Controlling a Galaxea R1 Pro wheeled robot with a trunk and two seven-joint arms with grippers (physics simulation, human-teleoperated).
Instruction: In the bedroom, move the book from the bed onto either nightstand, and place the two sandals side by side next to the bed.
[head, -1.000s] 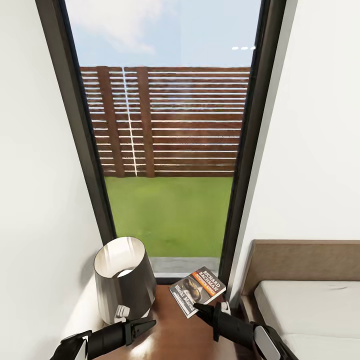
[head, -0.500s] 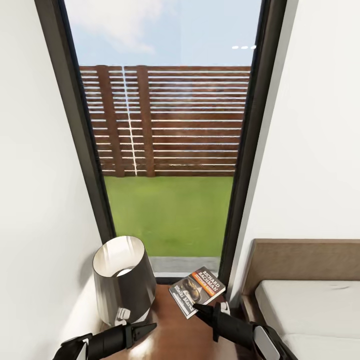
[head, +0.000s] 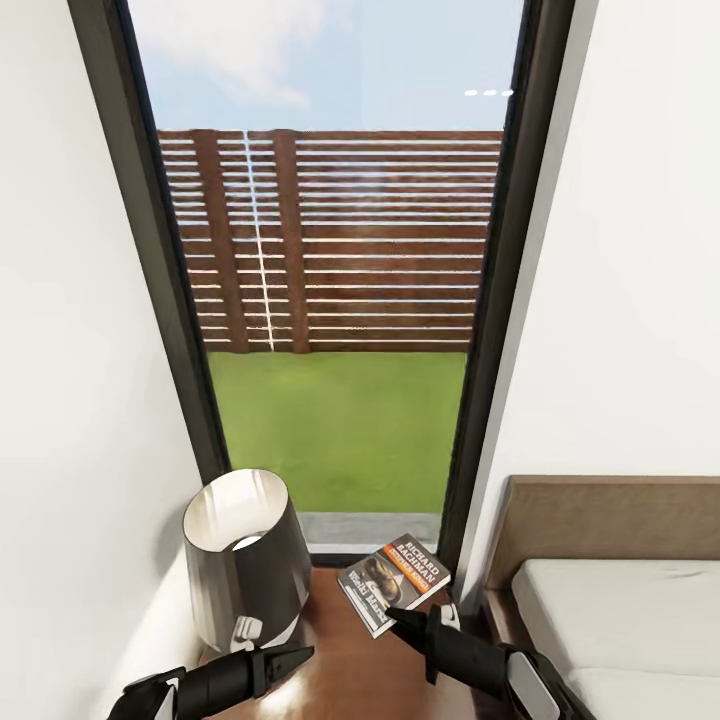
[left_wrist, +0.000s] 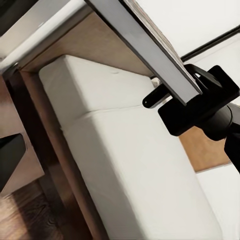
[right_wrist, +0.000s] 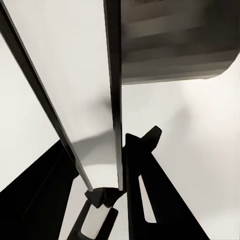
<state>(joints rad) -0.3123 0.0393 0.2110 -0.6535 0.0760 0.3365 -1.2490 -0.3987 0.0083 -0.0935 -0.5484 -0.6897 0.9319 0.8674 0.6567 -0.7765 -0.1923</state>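
Neither of two subtasks looks done: the book is held above the nightstand, beside the lamp and next to the bed. Cover up: dark picture, orange band, white lettering. Right gripper sits at its near edge, fingers apart, clamping the book. Left gripper appears closed, empty. Sandals remain to be placed.
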